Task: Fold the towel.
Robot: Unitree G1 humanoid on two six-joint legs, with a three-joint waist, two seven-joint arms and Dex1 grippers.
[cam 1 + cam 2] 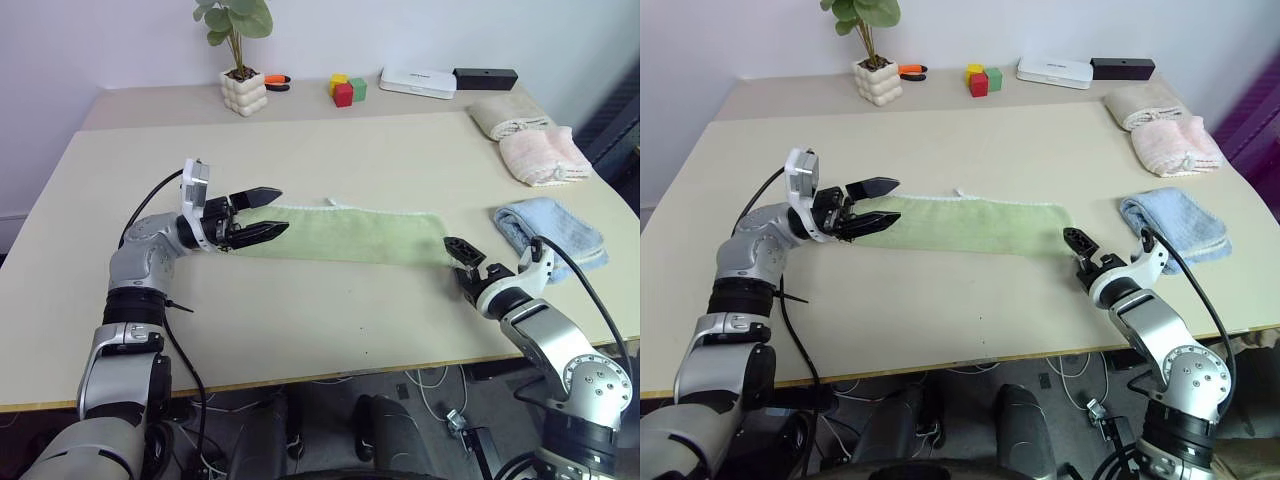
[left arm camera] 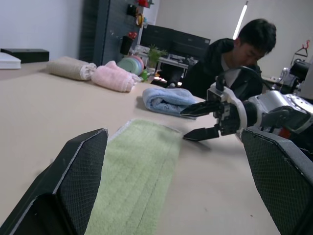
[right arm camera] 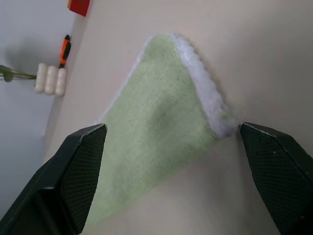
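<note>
Fingers of the left gripper (image 1: 258, 211) stand spread apart and grasp nothing, poised just over the left end of the towel (image 1: 340, 234), pointing along its length. The right gripper (image 1: 462, 262) is likewise released, its fingers wide, just off the towel's right end. The towel lies as a long green strip across the middle of the table (image 1: 300, 150). The right wrist view brings up its white scalloped edging (image 3: 205, 93), which the head views barely resolve. The left wrist view takes in a seated person (image 2: 230, 58) beyond the table. The head views add a blue towel (image 1: 552, 230) near the right gripper, pink (image 1: 543, 155) and beige towels (image 1: 512, 113) farther back, and a potted plant (image 1: 240, 60) with coloured blocks (image 1: 347, 89) along the far edge.
</note>
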